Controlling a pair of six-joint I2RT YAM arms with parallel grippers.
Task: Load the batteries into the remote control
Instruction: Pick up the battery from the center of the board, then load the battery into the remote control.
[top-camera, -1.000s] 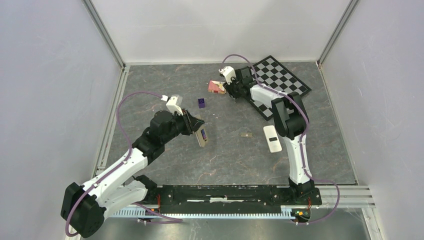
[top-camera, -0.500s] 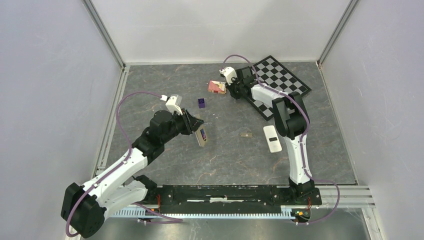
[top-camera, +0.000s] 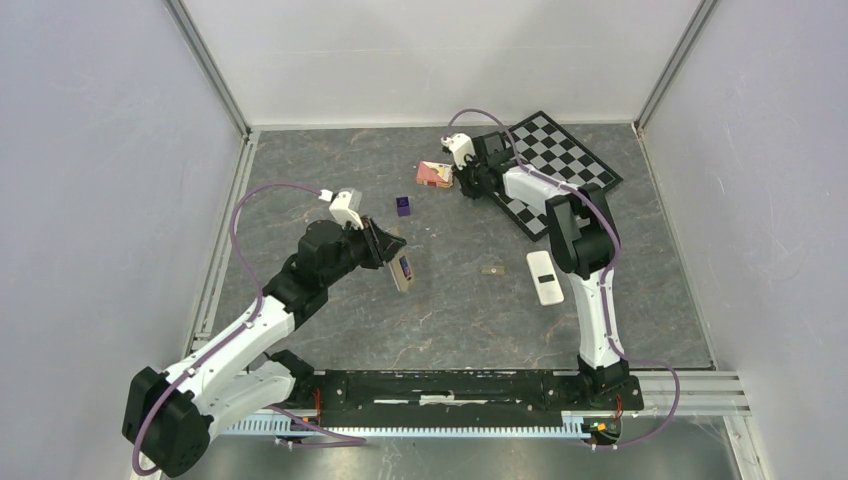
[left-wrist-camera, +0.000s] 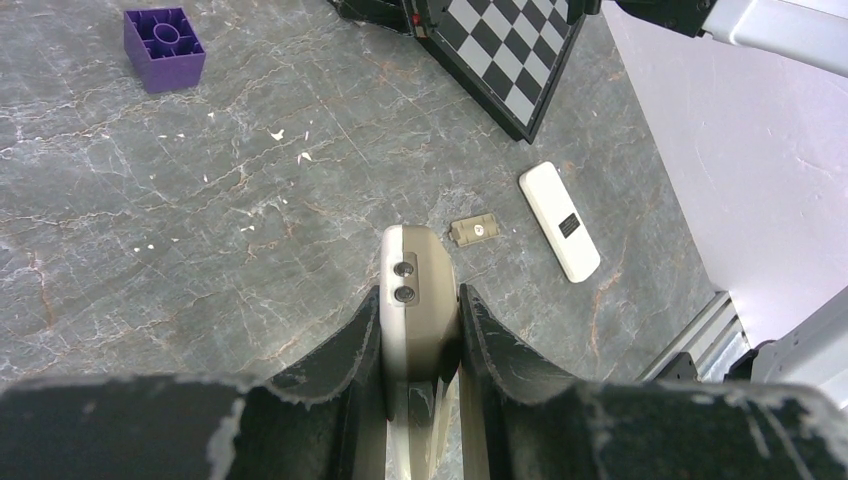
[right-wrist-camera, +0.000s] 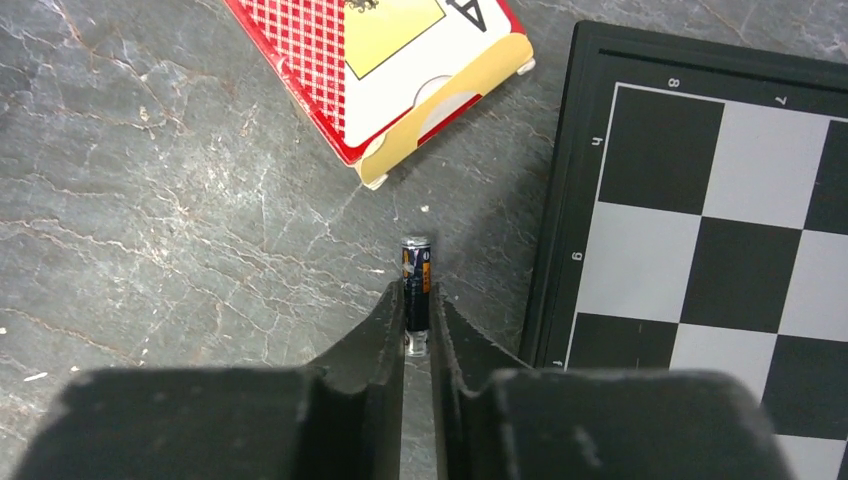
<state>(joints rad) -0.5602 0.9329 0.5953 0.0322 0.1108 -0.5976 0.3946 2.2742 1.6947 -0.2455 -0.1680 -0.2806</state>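
My left gripper (left-wrist-camera: 420, 296) is shut on the olive-grey remote control (left-wrist-camera: 415, 262), holding it on edge above the floor, left of centre. From above, the remote control (top-camera: 403, 272) shows a small dark blue patch on its upper face. At the far side, my right gripper (right-wrist-camera: 417, 296) is shut on one thin dark battery (right-wrist-camera: 416, 268) with a metallic tip. That battery lies on the floor between a card box and the chessboard edge. In the top view, the right gripper (top-camera: 463, 181) reaches down there and hides the battery.
A red-and-white card box (right-wrist-camera: 380, 60) lies just beyond the battery, and a chessboard (right-wrist-camera: 700, 250) lies to its right. A purple block (top-camera: 403, 206), a small tan battery cover (top-camera: 491, 270) and a white remote (top-camera: 542, 277) lie on the grey floor.
The right gripper's jaws have closed onto the battery. The left arm and the remote have stayed where they were.
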